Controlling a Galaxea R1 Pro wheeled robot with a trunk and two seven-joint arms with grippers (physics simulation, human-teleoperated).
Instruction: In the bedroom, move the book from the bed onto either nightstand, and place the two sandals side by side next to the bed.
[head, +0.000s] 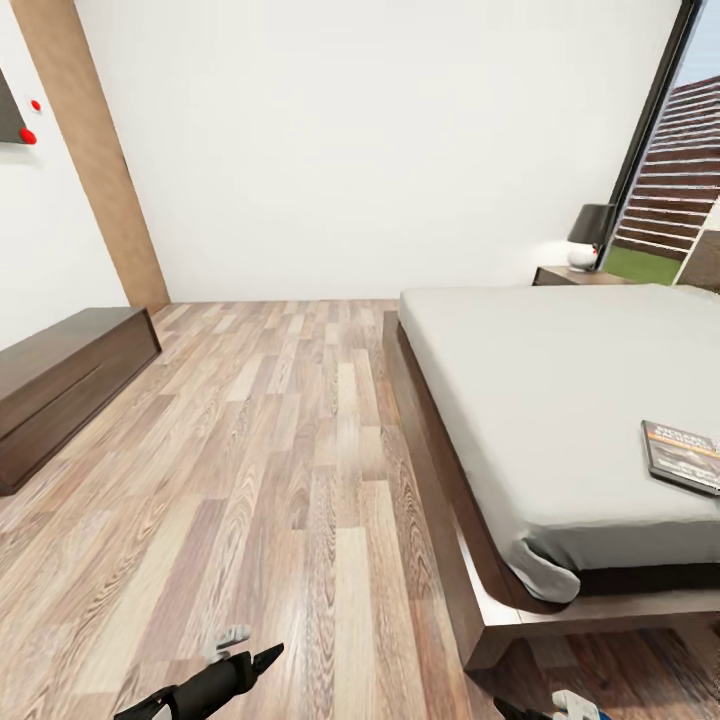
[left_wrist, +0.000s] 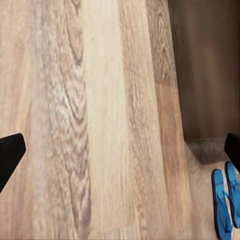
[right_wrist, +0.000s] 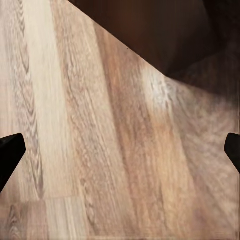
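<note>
Long dark bench (head: 65, 385) sits at nine o'clock on the plank floor (head: 290, 470). Left gripper (left_wrist: 120, 150) hangs over bare boards, fingers spread wide, empty; the two sandals (left_wrist: 226, 202) lie side by side nearby. Bed (head: 560, 400) at three o'clock, book (head: 682, 455) lying flat on it, nightstand (head: 575, 275) at one. Right gripper (right_wrist: 120, 150) spread apart too, holding nothing.

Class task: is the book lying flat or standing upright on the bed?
Lying flat. In the head view, the book rests cover-up on the grey mattress of the bed, near its foot corner.
</note>
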